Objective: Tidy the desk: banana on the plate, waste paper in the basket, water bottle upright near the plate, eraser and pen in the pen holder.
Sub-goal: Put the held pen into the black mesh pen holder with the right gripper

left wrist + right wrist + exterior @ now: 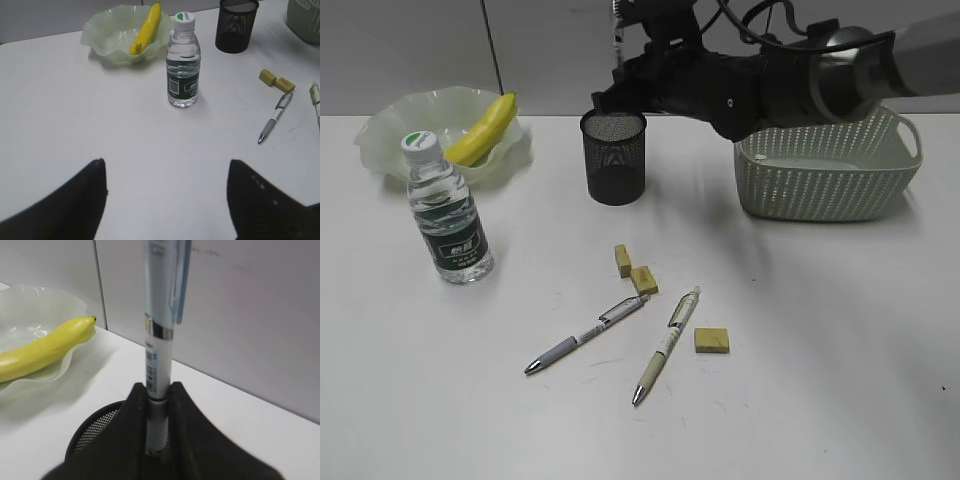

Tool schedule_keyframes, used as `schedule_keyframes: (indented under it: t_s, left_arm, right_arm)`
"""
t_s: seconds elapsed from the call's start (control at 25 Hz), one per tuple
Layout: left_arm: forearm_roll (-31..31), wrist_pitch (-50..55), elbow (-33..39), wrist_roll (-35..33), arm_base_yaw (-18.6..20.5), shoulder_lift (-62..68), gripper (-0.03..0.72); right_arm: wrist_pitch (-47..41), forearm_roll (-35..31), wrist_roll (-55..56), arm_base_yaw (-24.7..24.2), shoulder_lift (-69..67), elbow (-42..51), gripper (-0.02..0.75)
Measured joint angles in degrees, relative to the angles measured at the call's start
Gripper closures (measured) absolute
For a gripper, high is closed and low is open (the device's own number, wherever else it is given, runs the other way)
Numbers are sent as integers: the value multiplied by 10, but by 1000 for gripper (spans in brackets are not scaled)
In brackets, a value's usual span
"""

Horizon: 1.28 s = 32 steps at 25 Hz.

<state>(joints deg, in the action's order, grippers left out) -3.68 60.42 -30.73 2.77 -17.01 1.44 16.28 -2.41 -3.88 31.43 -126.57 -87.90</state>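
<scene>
the banana (pixel 488 128) already lies in the plate (pixel 395 125) at ten o'clock on the desk (pixel 820 400), and the bottle (pixel 445 210) stands upright just in front of the plate, at about nine o'clock, so i'd call those two steps done. the basket (pixel 830 175) sits at two o'clock; from here i see no paper wad on the desk, and i cannot see whether one lies inside the basket.

the holder (pixel 614 157) stands at twelve o'clock. the right gripper (pixel 157 395) hangs just above its mouth, jaws clamped on a pen (pixel 161 315) held upright, its lower end at or just inside the rim. i'd judge this pen is about to be dropped in. the left gripper (pixel 167 200) hovers high over bare desk at the near left, jaws spread wide, holding nothing.

what is left, as i read it: the pens and erasers lying loose around the middle of the desk, near five to six o'clock of the holder.

count: one banana, one plate, one bottle, one basket, one holder. three pens: one in the jaws, a grey pen (pixel 588 334) and a green pen (pixel 666 344) side by side on the desk. three erasers (pixel 643 279): two touching or nearly so above the grey pen, one apart at the green pen's right.
</scene>
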Motion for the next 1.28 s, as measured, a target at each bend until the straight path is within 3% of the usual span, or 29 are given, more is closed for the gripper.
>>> schedule_keyframes:
  t_s: [0.64, 0.76, 0.92, 1.0, 1.28]
  left_arm:
    - [0, 0, 0, 0, 0, 0, 127]
    - [0, 0, 0, 0, 0, 0, 127]
    - [0, 0, 0, 0, 0, 0, 127]
    - [0, 0, 0, 0, 0, 0, 127]
    - [0, 0, 0, 0, 0, 0, 127]
  right_arm:
    - [1, 1, 39, 4, -48, 1, 636]
    - [1, 3, 39, 4, -48, 1, 552]
    - [1, 8, 39, 5, -48, 1, 325]
    - [0, 14, 39, 5, -48, 1, 248]
    - [-105, 24, 39, 5, 8, 1, 200]
